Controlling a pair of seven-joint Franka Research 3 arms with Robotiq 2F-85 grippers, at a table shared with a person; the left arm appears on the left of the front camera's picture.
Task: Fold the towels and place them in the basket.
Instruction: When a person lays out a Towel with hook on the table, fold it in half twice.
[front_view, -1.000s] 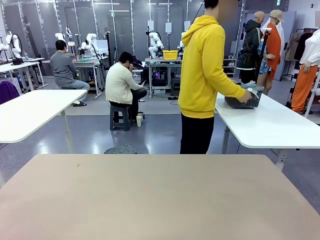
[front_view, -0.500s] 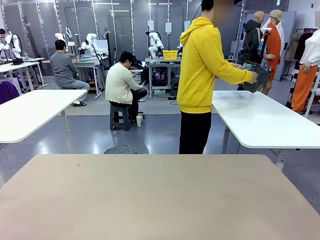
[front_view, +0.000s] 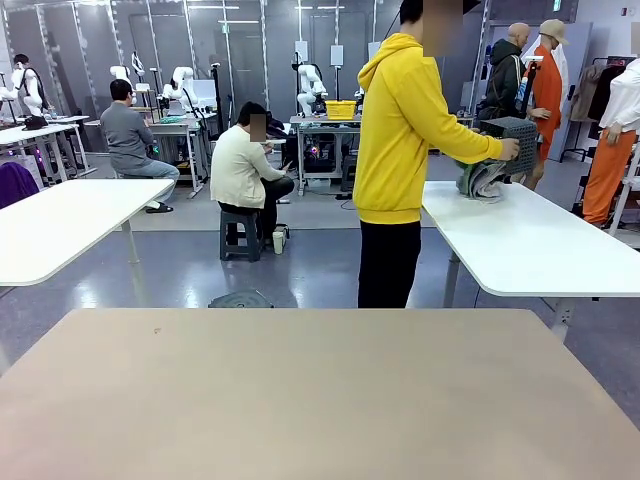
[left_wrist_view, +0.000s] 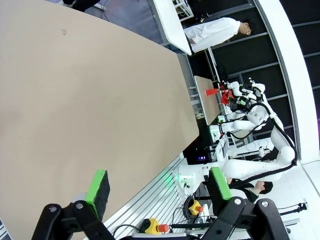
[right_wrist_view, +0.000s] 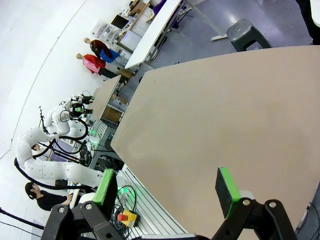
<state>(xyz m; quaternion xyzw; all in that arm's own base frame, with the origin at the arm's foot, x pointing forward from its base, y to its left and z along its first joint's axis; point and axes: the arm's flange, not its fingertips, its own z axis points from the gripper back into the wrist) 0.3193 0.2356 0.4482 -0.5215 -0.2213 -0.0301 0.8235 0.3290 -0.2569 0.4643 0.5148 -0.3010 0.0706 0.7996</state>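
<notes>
A person in a yellow hoodie (front_view: 405, 130) stands beyond my beige table (front_view: 320, 390) at a white table (front_view: 540, 250) to the right. The person's hand holds the dark grey basket (front_view: 510, 135) tipped on its side above that table. The towels (front_view: 482, 180), a greenish and pale bundle, hang out of its mouth onto the white tabletop. My left gripper (left_wrist_view: 159, 186) is open above the beige table, with nothing between its green pads. My right gripper (right_wrist_view: 166, 188) is likewise open over the same bare surface.
Another white table (front_view: 60, 220) stands at the far left across the aisle. Two seated people (front_view: 240, 165) work farther back. A grey stool stands on the floor just past my table's far edge.
The person lifted the basket off the white table and tipped it over; the towels now spill out of it. Neither gripper has moved.
</notes>
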